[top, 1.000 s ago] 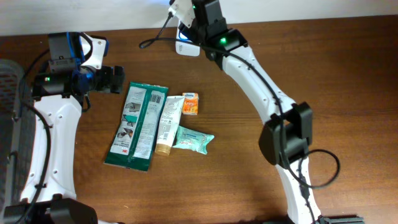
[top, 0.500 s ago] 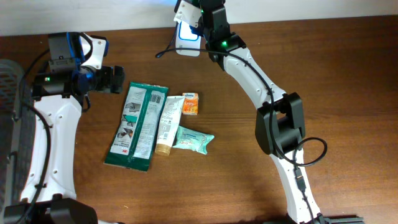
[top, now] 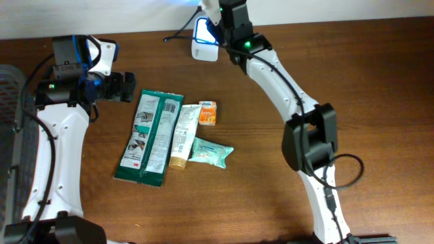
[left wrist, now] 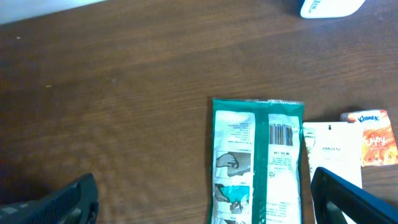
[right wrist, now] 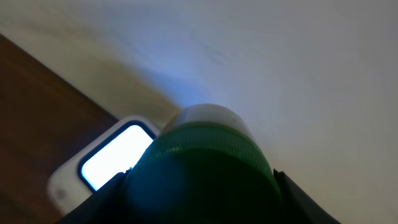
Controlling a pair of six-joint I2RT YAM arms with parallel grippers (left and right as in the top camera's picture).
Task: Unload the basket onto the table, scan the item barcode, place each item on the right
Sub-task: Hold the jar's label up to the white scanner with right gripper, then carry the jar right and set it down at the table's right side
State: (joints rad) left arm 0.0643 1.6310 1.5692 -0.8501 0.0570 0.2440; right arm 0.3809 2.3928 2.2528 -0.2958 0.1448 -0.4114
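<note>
My right gripper [top: 218, 17] is at the table's far edge, shut on the item [right wrist: 205, 168], a container with a ribbed green cap and a whitish far end. The cap fills the right wrist view between the dark fingers [right wrist: 93, 208]. The white scanner [top: 203, 42] lies just below and left of it, its window glowing bright [right wrist: 115, 155]. No barcode shows on the item. My left gripper [top: 125, 87] hovers open over bare wood, just left of the top of a green packet [left wrist: 258, 162].
A white tube [top: 183, 135], an orange Kleenex pack [top: 207, 112] and a teal wipes pack [top: 211, 152] lie beside the green packet [top: 149, 137] in mid table. A grey basket [top: 8, 102] stands at the left edge. A black cable [top: 178, 32] runs from my right arm across the scanner.
My right gripper has shifted slightly up and right with the item, uncovering more of the scanner's lit window. The left arm has not moved.
</note>
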